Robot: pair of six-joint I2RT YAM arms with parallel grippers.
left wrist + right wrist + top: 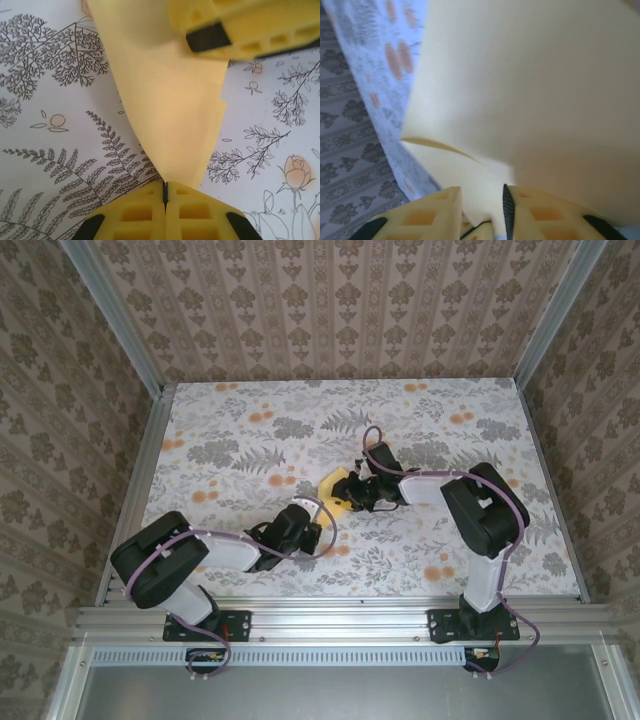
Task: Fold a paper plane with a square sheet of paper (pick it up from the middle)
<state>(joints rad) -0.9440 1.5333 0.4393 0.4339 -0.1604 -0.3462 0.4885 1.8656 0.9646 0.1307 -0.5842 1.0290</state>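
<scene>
Mid-fold: left gripper (165, 186) jaws pinched shut on the part-folded yellow sheet (170, 115) — right gripper (482, 196) jaws slightly parted around it. Next probably calls for pressing a crease.

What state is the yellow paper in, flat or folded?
Folded: the yellow paper shows stacked layers at one edge, pinched in the left end effector.

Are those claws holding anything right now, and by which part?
The left claw pinches the folded yellow paper by its narrow pointed end. The right claw has its jaws apart at the paper, not clamping it.
</scene>
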